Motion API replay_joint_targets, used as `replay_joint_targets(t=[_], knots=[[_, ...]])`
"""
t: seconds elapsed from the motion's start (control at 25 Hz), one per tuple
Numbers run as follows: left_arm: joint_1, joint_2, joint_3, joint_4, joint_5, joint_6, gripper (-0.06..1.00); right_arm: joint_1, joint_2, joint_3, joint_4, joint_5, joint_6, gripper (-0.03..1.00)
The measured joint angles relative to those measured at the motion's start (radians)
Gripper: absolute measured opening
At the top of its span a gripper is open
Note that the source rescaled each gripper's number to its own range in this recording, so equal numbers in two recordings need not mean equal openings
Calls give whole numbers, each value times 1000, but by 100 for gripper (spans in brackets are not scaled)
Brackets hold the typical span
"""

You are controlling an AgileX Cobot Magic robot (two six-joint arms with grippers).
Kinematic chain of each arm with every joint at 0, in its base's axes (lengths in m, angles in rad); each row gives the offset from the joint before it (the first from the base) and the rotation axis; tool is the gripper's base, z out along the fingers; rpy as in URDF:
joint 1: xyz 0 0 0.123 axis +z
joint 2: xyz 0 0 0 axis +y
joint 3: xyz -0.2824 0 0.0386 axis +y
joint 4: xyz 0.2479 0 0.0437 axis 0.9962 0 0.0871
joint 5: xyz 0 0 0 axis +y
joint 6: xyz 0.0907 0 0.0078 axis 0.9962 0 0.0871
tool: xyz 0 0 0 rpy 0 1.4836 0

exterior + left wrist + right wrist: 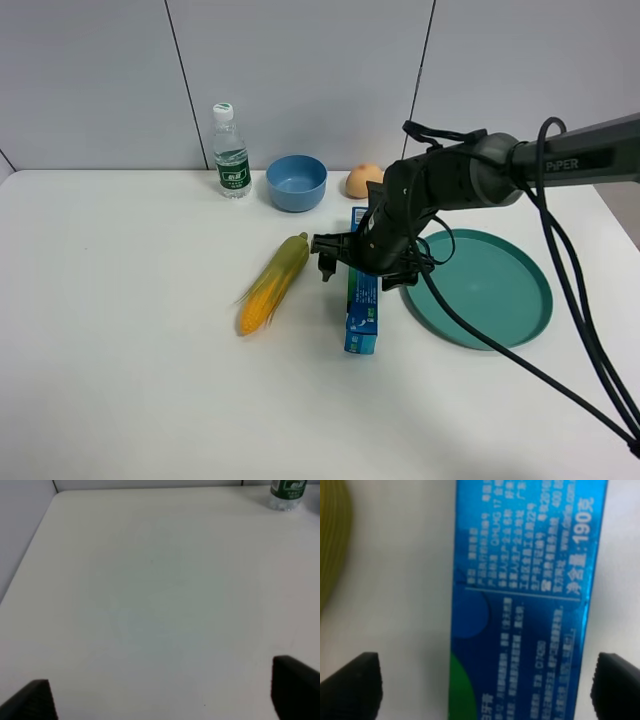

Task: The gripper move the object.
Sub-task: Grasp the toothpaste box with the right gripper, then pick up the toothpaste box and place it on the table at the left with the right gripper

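Note:
The object, a long slim blue box [362,312] with green and white print, lies flat on the white table between the corn cob and the teal plate. My right gripper [362,270] hangs low over the box's middle, open, with one dark finger on each side of it. In the right wrist view the box [520,605] fills the space between the two fingertips [352,685], and neither touches it. My left gripper [162,697] is open and empty over bare table. It is out of the exterior high view.
A yellow-green corn cob [272,284] lies just left of the box, its edge showing in the right wrist view [332,540]. A teal plate [500,290] sits to the right. A water bottle [231,151], a blue bowl [296,182] and an orange round thing [362,180] stand at the back.

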Motion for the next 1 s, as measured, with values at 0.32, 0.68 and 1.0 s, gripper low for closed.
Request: replay_joint_targets(t=[0.32,0.68,1.0], knots=[[0,0,0,0,0,0,100,0,3,0,-1,0,42,11],[0,0,0,0,0,0,100,0,3,0,-1,1,44,0],[0,0,0,0,0,0,100,0,-121,1,-34,64,-2,0]])
